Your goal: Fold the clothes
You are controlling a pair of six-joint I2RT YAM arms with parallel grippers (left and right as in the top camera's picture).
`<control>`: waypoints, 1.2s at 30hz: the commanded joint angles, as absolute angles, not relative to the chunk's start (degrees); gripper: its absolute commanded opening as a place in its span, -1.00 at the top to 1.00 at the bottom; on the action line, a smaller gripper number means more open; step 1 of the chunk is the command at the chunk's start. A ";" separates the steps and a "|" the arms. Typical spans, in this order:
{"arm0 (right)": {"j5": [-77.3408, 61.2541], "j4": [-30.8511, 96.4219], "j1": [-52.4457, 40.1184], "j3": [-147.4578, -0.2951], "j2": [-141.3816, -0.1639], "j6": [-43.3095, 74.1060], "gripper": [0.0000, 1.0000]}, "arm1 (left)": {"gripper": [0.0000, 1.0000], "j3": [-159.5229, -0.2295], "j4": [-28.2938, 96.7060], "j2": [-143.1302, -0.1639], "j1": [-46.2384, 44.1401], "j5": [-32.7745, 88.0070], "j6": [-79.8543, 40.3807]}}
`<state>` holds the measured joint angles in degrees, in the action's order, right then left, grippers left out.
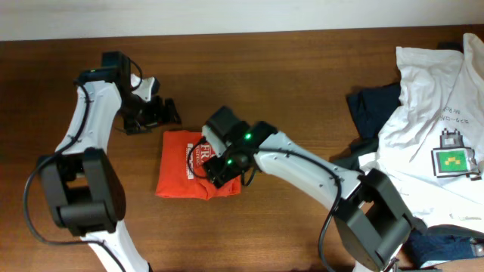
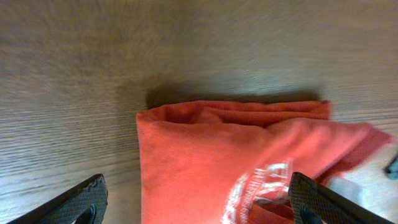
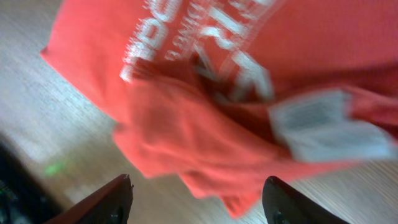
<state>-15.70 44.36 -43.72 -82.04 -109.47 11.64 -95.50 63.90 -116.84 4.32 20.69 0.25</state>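
The orange-red T-shirt (image 1: 181, 166) with white lettering lies folded into a small bundle on the wooden table, left of centre. It lies in the left wrist view (image 2: 205, 162) and the right wrist view (image 3: 205, 99), where a white label shows. My left gripper (image 1: 155, 113) is open and empty just beyond the bundle's far left corner. My right gripper (image 1: 219, 168) is open and empty, hovering over the bundle's right edge. A white T-shirt with a green square graphic (image 1: 431, 128) and dark navy garments (image 1: 374, 109) lie heaped at the right.
The wooden table (image 1: 287, 83) runs across the view, with a pale wall strip along its far edge. The heap of other clothes covers the right end. More navy cloth (image 1: 446, 245) lies at the bottom right corner.
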 commanded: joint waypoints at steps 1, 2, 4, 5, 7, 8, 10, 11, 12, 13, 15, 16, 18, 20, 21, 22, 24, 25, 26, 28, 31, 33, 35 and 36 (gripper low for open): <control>-8.78 40.93 -48.12 -82.61 -111.09 13.02 -0.41 | -0.85 -94.56 63.86 -122.72 4.12 20.16 1.10; -4.73 40.14 -49.60 -82.61 -111.09 14.70 -0.41 | -0.85 -94.54 63.88 -123.83 3.95 20.14 1.10; -0.16 39.05 -51.16 -82.61 -111.42 17.37 -0.40 | -0.85 -94.41 63.88 -125.93 3.75 20.12 1.10; -0.16 38.94 -51.31 -82.61 -111.98 18.87 -0.33 | -0.85 -93.91 63.75 -126.02 3.75 20.10 1.10; -0.14 38.81 -51.75 -82.56 -113.43 20.08 0.46 | -0.85 -92.64 63.13 -126.02 3.75 20.05 1.10; 0.60 40.42 -51.62 -82.56 -113.51 22.15 0.92 | -0.85 -92.03 62.94 -126.02 3.75 19.59 1.10; 6.37 45.74 -50.37 -82.61 -112.60 28.01 0.92 | -0.85 -91.74 62.96 -126.06 3.75 17.58 1.10; 8.93 48.25 -49.45 -82.61 -112.05 28.84 0.92 | -0.86 -91.74 62.98 -126.06 3.75 17.54 1.10; 13.45 52.53 -47.92 -82.61 -111.24 33.78 0.92 | -0.86 -91.74 63.00 -126.06 3.75 17.54 1.08; 14.17 56.77 -45.93 -82.61 -110.93 35.70 0.64 | -0.85 -91.74 63.02 -126.06 3.81 17.52 1.10; 12.95 64.01 -43.72 -82.63 -110.91 38.68 0.22 | -0.86 -91.74 63.02 -126.06 3.79 17.52 1.10; 12.03 65.80 -43.42 -82.63 -110.59 39.75 0.22 | -0.86 -91.74 63.02 -126.06 3.79 17.54 1.10; 5.32 63.83 -43.44 -84.09 -107.02 35.94 0.22 | -0.86 -91.74 63.05 -126.06 3.79 17.45 1.10; -10.39 58.13 -43.48 -84.31 -106.17 22.55 0.18 | -0.94 -91.74 63.61 -126.06 3.79 14.44 1.04; -13.91 58.11 -43.55 -84.27 -106.24 20.60 0.18 | -0.96 -91.74 64.40 -126.06 3.81 13.15 0.58; -16.19 58.19 -43.66 -84.27 -106.24 18.72 0.17 | -0.98 -91.74 64.90 -126.06 3.88 12.58 -0.25; -17.37 58.19 -44.01 -83.24 -106.37 16.91 0.06 | -0.98 -91.74 64.51 -126.06 3.92 12.53 -0.25; -17.39 57.47 -44.01 -81.73 -106.56 16.93 0.06 | -0.98 -91.74 64.55 -126.06 3.92 12.12 -0.56; -17.37 55.05 -44.01 -78.35 -107.53 16.93 0.06 | -0.98 -91.74 66.04 -126.06 3.92 11.94 -0.67; -15.73 51.79 -43.51 -75.29 -108.49 16.93 0.07 | -0.98 -91.11 69.89 -126.06 3.92 11.55 -0.67; -2.94 49.82 -40.86 -74.98 -109.25 16.93 0.04 | -0.98 -85.03 71.92 -126.06 3.92 7.64 -0.64; 0.71 45.69 -36.97 -74.98 -109.25 16.88 0.01 | -0.98 -80.51 72.10 -126.04 3.92 7.66 -0.67; 0.21 43.48 -33.08 -75.02 -109.23 16.88 0.01 | -0.98 -79.99 72.10 -125.73 4.60 8.95 -0.67; -0.45 44.49 -32.32 -75.13 -108.97 16.88 -0.03 | -0.98 -80.44 72.07 -125.03 4.80 10.28 -0.64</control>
<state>-1.54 43.66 -34.26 -75.02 -108.81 17.30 -82.61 74.04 -122.87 3.79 8.49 -1.41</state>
